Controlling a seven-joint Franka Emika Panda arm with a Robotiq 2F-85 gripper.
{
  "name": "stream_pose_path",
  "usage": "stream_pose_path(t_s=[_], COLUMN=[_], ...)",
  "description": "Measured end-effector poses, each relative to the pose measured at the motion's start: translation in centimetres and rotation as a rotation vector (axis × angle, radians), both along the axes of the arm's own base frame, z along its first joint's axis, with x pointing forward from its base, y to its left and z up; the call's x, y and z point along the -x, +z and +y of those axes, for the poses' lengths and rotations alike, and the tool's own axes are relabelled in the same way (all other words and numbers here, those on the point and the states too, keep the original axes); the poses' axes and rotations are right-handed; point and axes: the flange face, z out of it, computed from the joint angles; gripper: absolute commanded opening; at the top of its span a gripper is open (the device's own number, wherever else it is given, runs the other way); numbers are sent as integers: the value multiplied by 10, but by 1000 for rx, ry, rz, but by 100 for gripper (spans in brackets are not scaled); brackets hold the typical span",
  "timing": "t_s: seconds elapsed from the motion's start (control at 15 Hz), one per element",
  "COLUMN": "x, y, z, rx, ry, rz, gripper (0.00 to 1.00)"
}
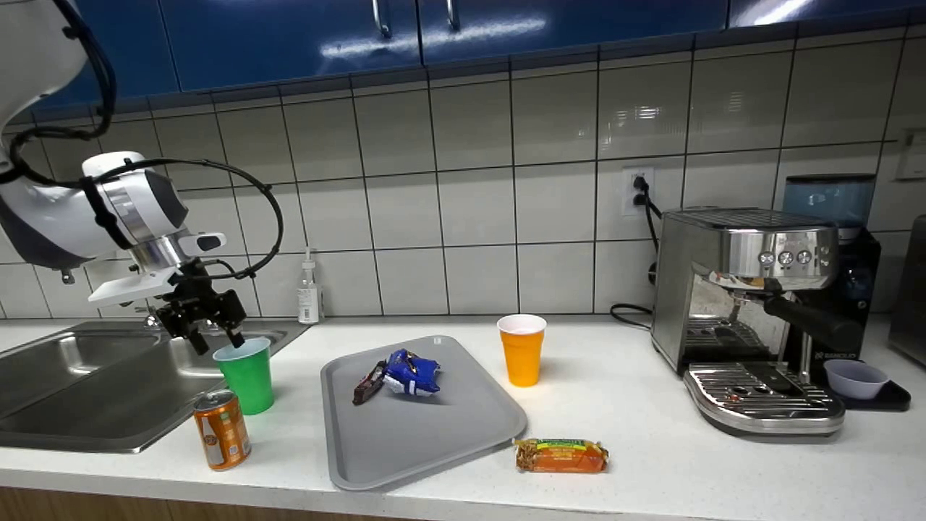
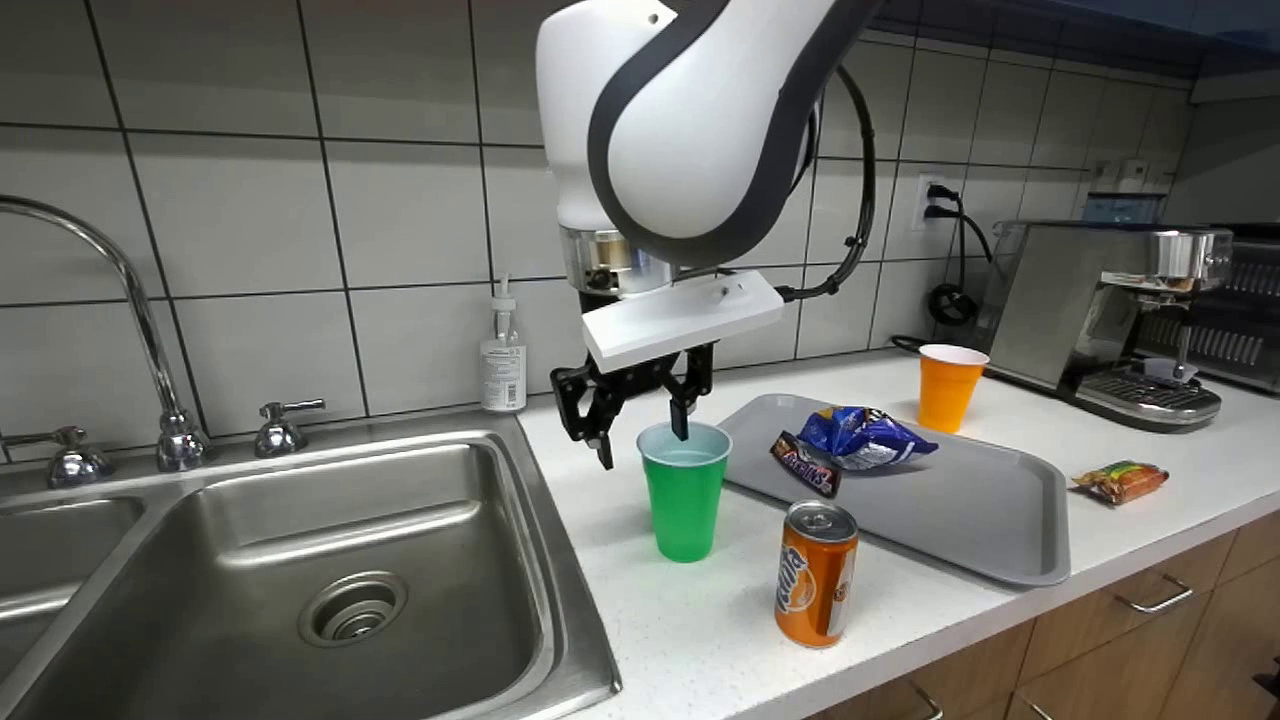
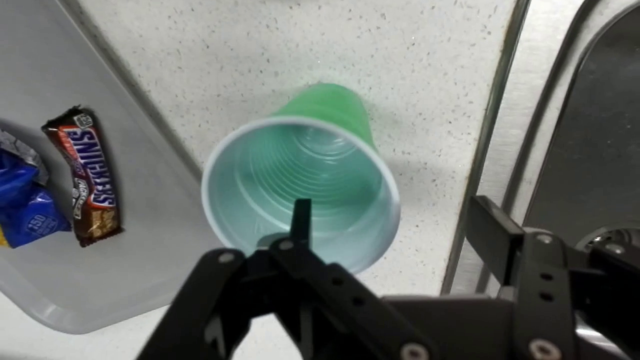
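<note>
We are holding the gripper (image 2: pixel 643 446) at the mouth of the green cup (image 2: pixel 686 505), and its jaws are standing parted and released. In the wrist view we are seeing one finger (image 3: pixel 301 222) showing over the cup's open mouth, while its mate is showing outside the cup, against the edge of the sink (image 2: pixel 430 535). We are not managing to tell whether that finger is touching the cup. The green cup is standing upright on the counter (image 1: pixel 651 463), between the sink and the grey tray (image 1: pixel 412 445). An orange can (image 2: pixel 817 575) is standing upright near the cup, apart from it. On the tray, a chocolate bar (image 3: pixel 92 177) is lying just beside a crumpled blue snack bag (image 1: pixel 412 373). We are also noticing an orange cup (image 1: pixel 522 354) standing beside the tray, an orange snack packet (image 1: pixel 561 456) lying just by the tray's corner, and a soap bottle (image 2: pixel 503 360) standing at the sink's back corner.
</note>
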Motion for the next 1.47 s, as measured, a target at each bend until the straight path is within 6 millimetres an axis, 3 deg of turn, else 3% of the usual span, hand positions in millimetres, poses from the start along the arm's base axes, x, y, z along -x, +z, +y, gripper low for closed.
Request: stream_pose_path(t_s=[0.4,0.73,1.07,1.47], x=[-7,-11,-11,-14], y=[30,53,62,62], z=[-5,-23,-56,-115], rx=[-26,-40,-41,-24], ry=[-59,-144,-235,-334], rz=[-57,-97,-109,-100], gripper=[100,100,100,100])
